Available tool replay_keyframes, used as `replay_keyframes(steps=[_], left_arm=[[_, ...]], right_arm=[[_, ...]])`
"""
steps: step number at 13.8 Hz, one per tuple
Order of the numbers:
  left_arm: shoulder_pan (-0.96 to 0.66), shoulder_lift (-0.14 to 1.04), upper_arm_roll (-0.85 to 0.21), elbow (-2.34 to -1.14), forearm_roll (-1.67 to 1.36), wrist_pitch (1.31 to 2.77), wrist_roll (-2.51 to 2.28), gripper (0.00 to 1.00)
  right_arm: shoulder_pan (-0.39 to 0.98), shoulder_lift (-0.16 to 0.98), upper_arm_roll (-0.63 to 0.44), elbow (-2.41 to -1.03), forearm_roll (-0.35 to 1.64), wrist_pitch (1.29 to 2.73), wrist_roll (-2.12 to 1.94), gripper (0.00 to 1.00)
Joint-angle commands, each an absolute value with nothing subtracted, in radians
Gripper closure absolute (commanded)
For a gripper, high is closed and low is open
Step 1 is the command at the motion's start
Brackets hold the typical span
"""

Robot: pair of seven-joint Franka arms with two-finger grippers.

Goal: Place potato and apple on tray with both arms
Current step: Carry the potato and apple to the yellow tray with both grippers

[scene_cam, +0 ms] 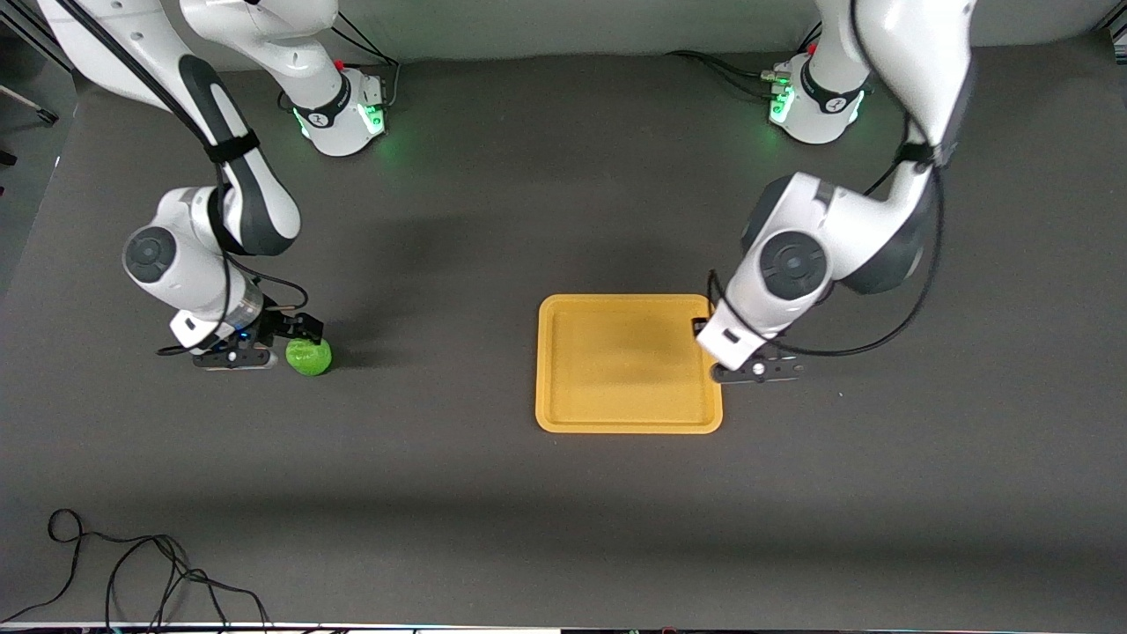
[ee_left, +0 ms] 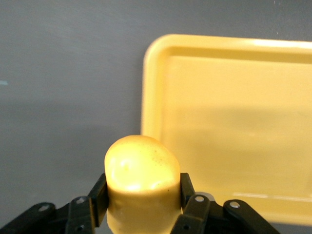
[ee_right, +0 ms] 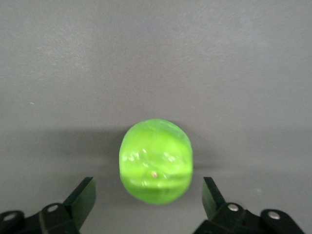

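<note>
Nearest the front camera lies a loose black cable (scene_cam: 132, 572) curled on the dark grey worktop (scene_cam: 563, 511), well clear of the action. Farther up sits the flat orange-yellow plastic tray (scene_cam: 616, 414) with its low raised rim, nothing on it yet.

At the tray's edge toward the left arm's end, the left end effector (scene_cam: 757, 370) has its fingers closed on the glossy, lumpy yellow-orange toy potato (ee_left: 141, 187); the left wrist view shows it pinched firmly on both flanks, with the tray's rounded corner just beside it. In the front view the arm hides the potato.

Toward the right arm's end of the worktop, the small round bright green toy apple (scene_cam: 309, 357) rests on the surface, well apart from the tray. The right end effector (scene_cam: 295, 339) is still above it, coming down with its fingers spread wide and neither touching, as the right wrist view shows.

By my reckoning, the right arm should centre the apple between its fingers before closing, since a round glossy ball will squirt sideways from an off-centre pinch. The left arm should carry the potato fully inside the rim, lower it close to the floor and only then release, leaving room for the apple.
</note>
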State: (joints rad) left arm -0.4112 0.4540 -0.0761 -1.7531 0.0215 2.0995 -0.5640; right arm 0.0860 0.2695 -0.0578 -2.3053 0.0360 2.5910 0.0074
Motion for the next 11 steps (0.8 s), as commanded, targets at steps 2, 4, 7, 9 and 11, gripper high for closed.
replay_keyframes(steps=[2,4,7,9,11], left_arm=[[-0.466,0.612,-0.060,-1.628,0.054,2.100,-0.672,0.47],[-0.466,0.649,-0.060,-1.617,0.067,2.143,-0.678,0.47],[-0.466,0.655,-0.060,-1.618,0.066,2.145,-0.683,0.42],[-0.468,0.666,-0.060,-1.618,0.066,2.145,-0.686,0.42],[-0.468,0.667,-0.060,-1.618,0.067,2.146,-0.698,0.34]], right_arm=[[0.104,0.342,-0.066,-2.286,0.046,2.660,0.060,0.10],[0.101,0.342,-0.066,-2.272,0.038,2.654,0.058,0.23],[0.104,0.309,-0.064,-2.267,0.037,2.637,0.063,0.63],[0.120,0.256,-0.055,-2.202,0.037,2.495,0.075,0.71],[0.207,0.245,-0.057,-2.053,0.035,2.273,0.196,0.71]])
